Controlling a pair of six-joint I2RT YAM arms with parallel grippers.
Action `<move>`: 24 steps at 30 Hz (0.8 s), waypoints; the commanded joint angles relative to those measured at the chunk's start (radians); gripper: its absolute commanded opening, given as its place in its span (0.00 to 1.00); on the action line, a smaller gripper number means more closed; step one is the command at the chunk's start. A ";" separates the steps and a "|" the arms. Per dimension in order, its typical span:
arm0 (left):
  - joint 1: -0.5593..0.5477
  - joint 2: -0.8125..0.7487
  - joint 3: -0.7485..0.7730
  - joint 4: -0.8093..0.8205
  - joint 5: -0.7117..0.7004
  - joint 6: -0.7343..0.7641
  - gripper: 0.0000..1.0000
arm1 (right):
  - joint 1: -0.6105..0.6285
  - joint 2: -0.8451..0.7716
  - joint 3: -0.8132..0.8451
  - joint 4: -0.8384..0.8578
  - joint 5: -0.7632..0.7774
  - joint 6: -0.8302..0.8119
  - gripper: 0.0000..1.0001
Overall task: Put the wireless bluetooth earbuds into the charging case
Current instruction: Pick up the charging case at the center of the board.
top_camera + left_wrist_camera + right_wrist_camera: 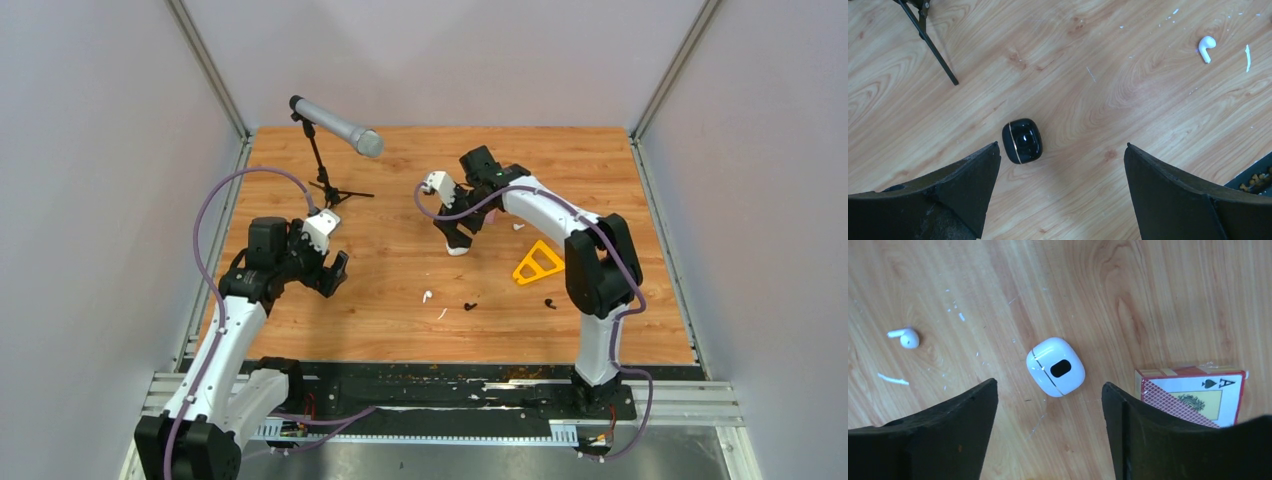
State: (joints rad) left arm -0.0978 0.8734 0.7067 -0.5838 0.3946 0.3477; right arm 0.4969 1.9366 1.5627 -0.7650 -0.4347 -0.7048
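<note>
While both arms hang over the wooden surface [400, 275], the left pincer [1062, 150] stands wide, holding nothing. The black charging case [1022, 141] lies just off its left finger, apart. The right pincer [1049, 385] is agape too, with the white charging case [1055, 366] just ahead of its tips, untouched. All earbuds lie loose: white earbud [907, 337] left of white case, second white earbud [518, 226] by yellow triangle [538, 262], black earbud [470, 305] and second black earbud [549, 302] nearer the front.
</note>
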 commanded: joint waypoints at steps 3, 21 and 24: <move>-0.002 -0.015 0.029 0.001 0.014 0.001 1.00 | 0.024 0.048 0.047 0.112 0.263 0.387 0.93; 0.015 -0.034 0.016 0.052 0.018 -0.105 1.00 | 0.138 0.103 0.010 0.054 0.511 0.860 0.79; 0.025 -0.038 0.014 0.057 0.021 -0.119 1.00 | 0.138 0.112 0.001 0.057 0.530 0.861 0.78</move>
State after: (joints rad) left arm -0.0891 0.8539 0.7078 -0.5629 0.3946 0.2699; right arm 0.6399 2.0277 1.5513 -0.7067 0.0154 0.1001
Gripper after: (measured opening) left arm 0.998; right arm 0.785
